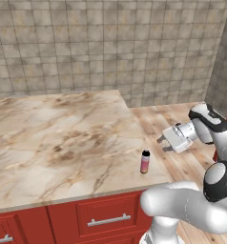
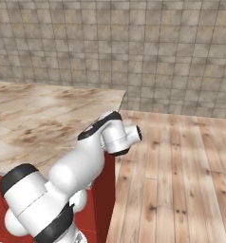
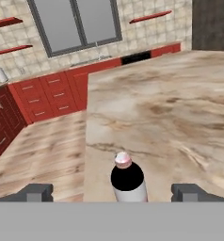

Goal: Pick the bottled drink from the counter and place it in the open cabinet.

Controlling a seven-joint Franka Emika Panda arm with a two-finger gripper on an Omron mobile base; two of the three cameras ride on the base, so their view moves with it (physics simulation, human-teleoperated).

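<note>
1 bottled drink (image 1: pixel 145 161) stood upright on the counter (image 1: pixel 58 138), near its front right corner, close to the edge. Black cap + neck, pinkish body. In hand view the same bottle (image 3: pixel 128 181) sat centred low in frame, between the 2 finger tips (image 3: pixel 35 192), not touching either one. Cap top looked pale pink from that angle.

1 gripper (image 1: pixel 164 144) hung off the right side of the counter, over the wood floor (image 1: pixel 182 157), aimed sideways at the bottle, just beside it but apart. Jaws spread wide, nothing pinched. In right base view the arm (image 2: pixel 81 166) blocked the hand itself, so fingers couldn't be read there.

Counter: 1 marble slab, beige-brown veins, bare apart from the bottle. Under it 2 red drawer fronts (image 1: pixel 103 214) w/ silver bar handles visible in left base view, 2nd one cut by frame edge.

Hand view bkgd: 1 window (image 3: pixel 74 23) w/ grey frame, a run of red base cabinets (image 3: pixel 43 96) below it, 3 red wall shelves (image 3: pixel 151 16), 1 small pale bottle-like item (image 3: pixel 0 74) at far left, too small to ID.

Tiled wall (image 1: pixel 110 43) behind counter.
</note>
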